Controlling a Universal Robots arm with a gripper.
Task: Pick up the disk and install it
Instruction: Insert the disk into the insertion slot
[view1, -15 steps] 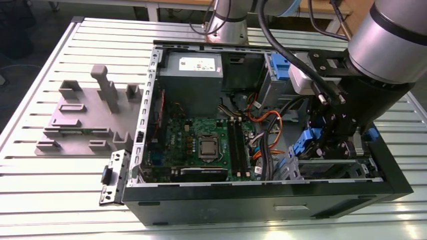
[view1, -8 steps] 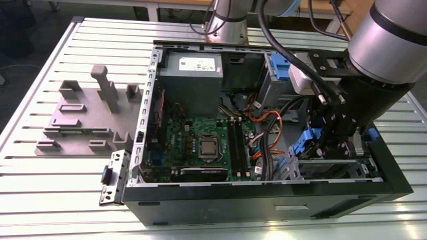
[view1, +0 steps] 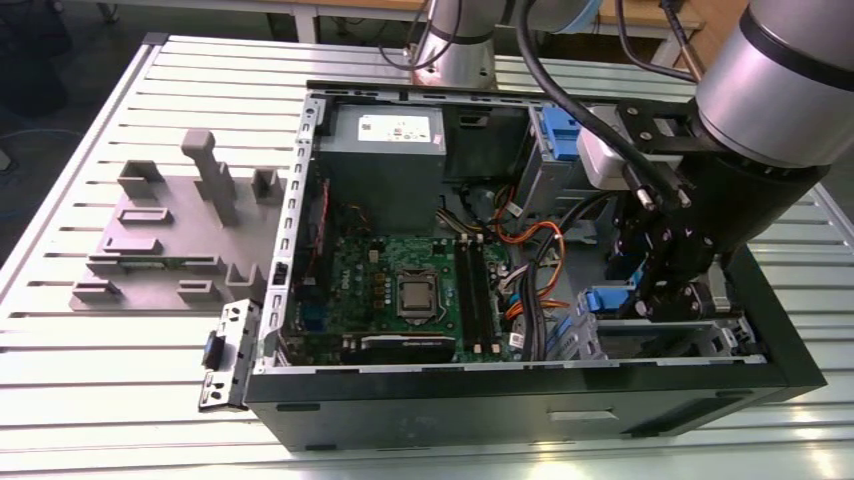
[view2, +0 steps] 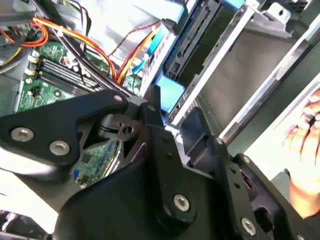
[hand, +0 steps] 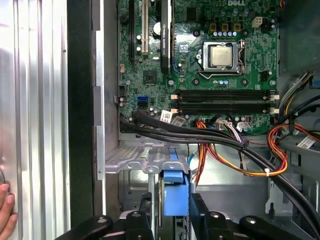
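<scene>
The disk shows as a blue plastic end (hand: 175, 192) with a thin strip of silver beside it, standing on edge at the mouth of the metal drive cage (hand: 130, 160). My gripper (hand: 170, 212) has its two black fingers (hand: 200, 210) on either side of that end and appears shut on it. In the second wrist view the disk (view2: 170, 92) sits between the fingertips of the gripper (view2: 172, 112), against the cage (view2: 250, 55). In the exterior view, the gripper (view1: 661, 305) is low inside the open computer case at the right, with the disk's blue part (view1: 611, 298) beside it.
The case holds a green motherboard (view1: 400, 290), orange and black cables (hand: 235, 150) close to the cage, and a grey box with a white sticker (view1: 387, 140). A grey fixture (view1: 174, 240) lies on the slotted table at the exterior view's left. A person's hand (view2: 305, 145) rests near the case.
</scene>
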